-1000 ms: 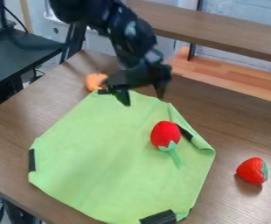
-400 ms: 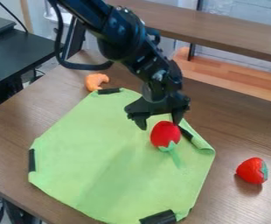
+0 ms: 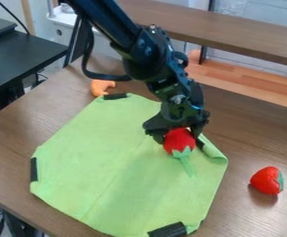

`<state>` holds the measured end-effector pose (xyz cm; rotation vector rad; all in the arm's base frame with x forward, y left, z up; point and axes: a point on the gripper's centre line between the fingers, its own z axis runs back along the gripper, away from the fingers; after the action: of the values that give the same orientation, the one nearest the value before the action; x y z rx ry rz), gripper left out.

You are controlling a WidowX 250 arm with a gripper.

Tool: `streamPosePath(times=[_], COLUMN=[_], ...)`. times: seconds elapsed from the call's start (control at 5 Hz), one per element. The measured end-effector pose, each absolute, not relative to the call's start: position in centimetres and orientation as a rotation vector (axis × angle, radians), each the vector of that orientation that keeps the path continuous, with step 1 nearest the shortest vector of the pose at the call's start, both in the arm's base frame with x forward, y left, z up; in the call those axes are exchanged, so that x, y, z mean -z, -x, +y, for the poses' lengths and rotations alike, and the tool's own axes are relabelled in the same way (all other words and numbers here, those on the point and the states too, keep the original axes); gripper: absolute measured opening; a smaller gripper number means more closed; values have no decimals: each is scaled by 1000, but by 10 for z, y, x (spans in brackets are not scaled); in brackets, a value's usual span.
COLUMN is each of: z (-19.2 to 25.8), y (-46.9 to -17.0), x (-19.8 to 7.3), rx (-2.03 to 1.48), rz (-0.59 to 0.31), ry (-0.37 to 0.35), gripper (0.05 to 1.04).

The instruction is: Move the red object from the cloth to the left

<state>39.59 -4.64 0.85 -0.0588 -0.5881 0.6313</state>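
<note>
Claw (image 3: pixel 179 138): lowered over the cloth with its fingers parted, one on each side of the red object's upper end; no firm grip is evident.
Red object (image 3: pixel 179 142): lying on the cloth between the fingers, its green stem (image 3: pixel 186 165) pointing away from the claw.
Cloth (image 3: pixel 109 171): light green, spread on the counter (image 3: pixel 22 134), with a folded edge (image 3: pixel 213 151) beside the red object.
Slip: the likeliest fault; the rounded red surface may squeeze out toward the stem if the fingers close only on its end.
Snag: fingertips set too low could pinch the cloth and drag it along with the load.
Push: closing off centre would probably roll the red object toward the fold.
Strawberry (image 3: pixel 267 180): also red, but on the bare counter, well apart; not the target.
</note>
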Motion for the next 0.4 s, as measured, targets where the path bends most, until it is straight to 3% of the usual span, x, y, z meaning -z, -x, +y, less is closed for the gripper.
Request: streamPosePath(times=[0.2, 0.4], z=[-46, -46], y=[-400, -401], x=[-2, 0], rx=[-691, -711], rz=[-590, -602], ry=[65, 77], gripper=[964, 803])
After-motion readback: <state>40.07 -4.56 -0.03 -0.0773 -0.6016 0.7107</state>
